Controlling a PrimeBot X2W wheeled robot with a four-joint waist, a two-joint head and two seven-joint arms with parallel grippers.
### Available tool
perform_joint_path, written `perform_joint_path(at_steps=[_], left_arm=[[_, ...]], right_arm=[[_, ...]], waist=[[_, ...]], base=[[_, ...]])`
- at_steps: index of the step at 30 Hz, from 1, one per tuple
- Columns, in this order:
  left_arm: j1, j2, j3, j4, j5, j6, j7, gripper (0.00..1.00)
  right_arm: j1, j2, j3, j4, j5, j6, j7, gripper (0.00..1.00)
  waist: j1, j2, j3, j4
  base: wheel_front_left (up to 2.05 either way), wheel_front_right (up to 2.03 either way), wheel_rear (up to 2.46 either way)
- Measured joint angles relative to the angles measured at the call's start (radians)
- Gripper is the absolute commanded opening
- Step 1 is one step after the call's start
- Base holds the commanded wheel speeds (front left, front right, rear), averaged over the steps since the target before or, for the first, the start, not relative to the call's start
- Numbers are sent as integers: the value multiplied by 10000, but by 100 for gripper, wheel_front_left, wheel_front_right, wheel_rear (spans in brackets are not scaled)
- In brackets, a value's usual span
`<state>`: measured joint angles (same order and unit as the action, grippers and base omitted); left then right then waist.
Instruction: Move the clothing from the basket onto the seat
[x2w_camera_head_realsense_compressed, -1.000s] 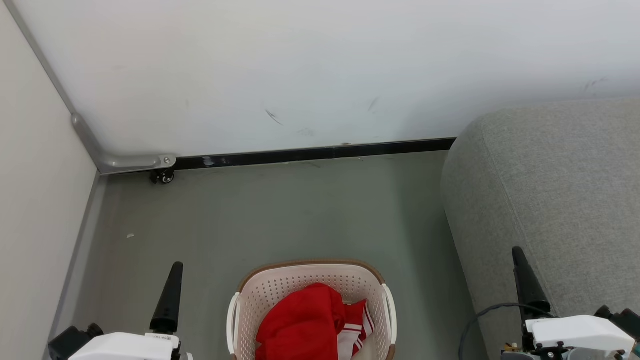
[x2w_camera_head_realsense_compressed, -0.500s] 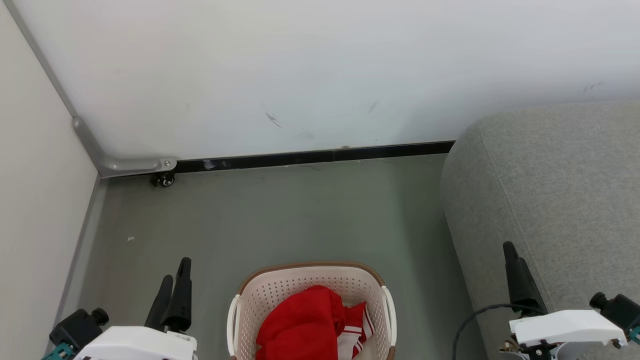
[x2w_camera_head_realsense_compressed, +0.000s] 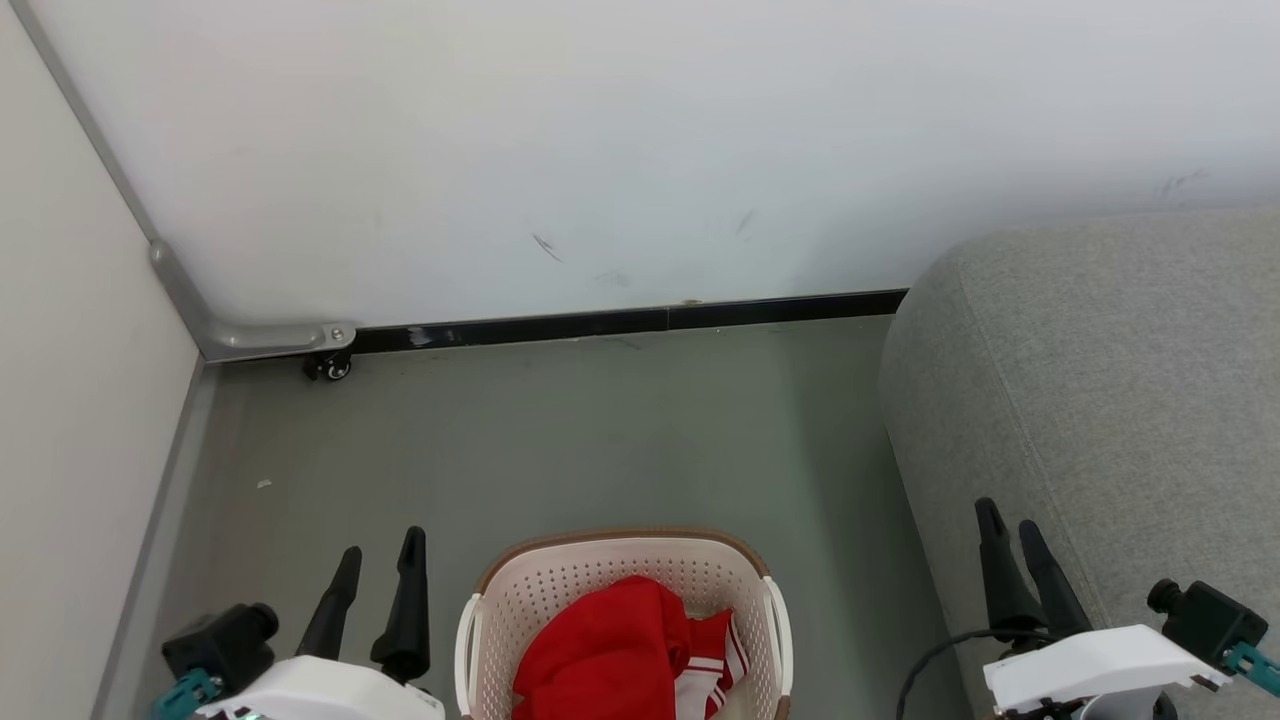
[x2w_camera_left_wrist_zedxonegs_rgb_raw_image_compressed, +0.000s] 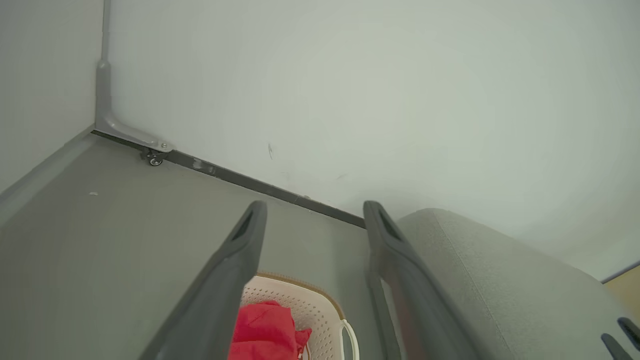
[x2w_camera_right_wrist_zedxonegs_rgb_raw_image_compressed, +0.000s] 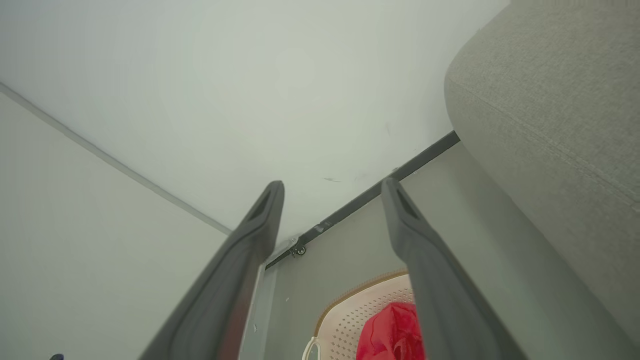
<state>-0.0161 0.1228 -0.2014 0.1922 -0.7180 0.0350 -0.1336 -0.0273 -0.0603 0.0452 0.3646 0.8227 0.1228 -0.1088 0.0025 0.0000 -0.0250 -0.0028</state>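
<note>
**Red clothing heaped in the basket, both grippers empty**

The basket (x2w_camera_head_realsense_compressed: 620, 537), oval and cream-white with perforated walls, a brown rim and white side handles, stands on the grey floor (x2w_camera_head_realsense_compressed: 600, 430) at the near centre. Inside it lies the clothing (x2w_camera_head_realsense_compressed: 600, 650), a crumpled bright red mound that reaches about as high as the rim. On its right side a white panel with thin red-and-white stripe trim peeks out. The grey fabric seat (x2w_camera_head_realsense_compressed: 1100, 400) rises to the right, with a strip of floor between it and the basket. The left gripper (x2w_camera_head_realsense_compressed: 381, 548) hangs just left of the basket, fingers spread and holding nothing. The right gripper (x2w_camera_head_realsense_compressed: 1008, 518), likewise spread and empty, hangs at the seat's near left edge.
</note>
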Motion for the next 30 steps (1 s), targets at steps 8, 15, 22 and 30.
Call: perform_joint_path(at_steps=[8,15,22,30], left_arm=[[6,132,-581,33,1572,383,-267,100],[30,209,-924,81,2719,725,-518,100],[105,245,-1124,242,3739,1091,-769,100],[105,236,-1335,374,4746,1450,-1041,100]], right_arm=[[-159,38,79,115,-1371,2,-146,100],[-177,63,148,334,-2589,2,-146,100],[-175,86,79,497,-3684,4,-144,100],[-176,102,71,570,-4857,6,-144,100]], waist=[[-10,0,-44,2],[-13,0,-64,11],[-16,0,-62,22],[-18,0,-51,15]], base=[[0,0,0],[0,0,0],[0,0,0],[0,0,0]])
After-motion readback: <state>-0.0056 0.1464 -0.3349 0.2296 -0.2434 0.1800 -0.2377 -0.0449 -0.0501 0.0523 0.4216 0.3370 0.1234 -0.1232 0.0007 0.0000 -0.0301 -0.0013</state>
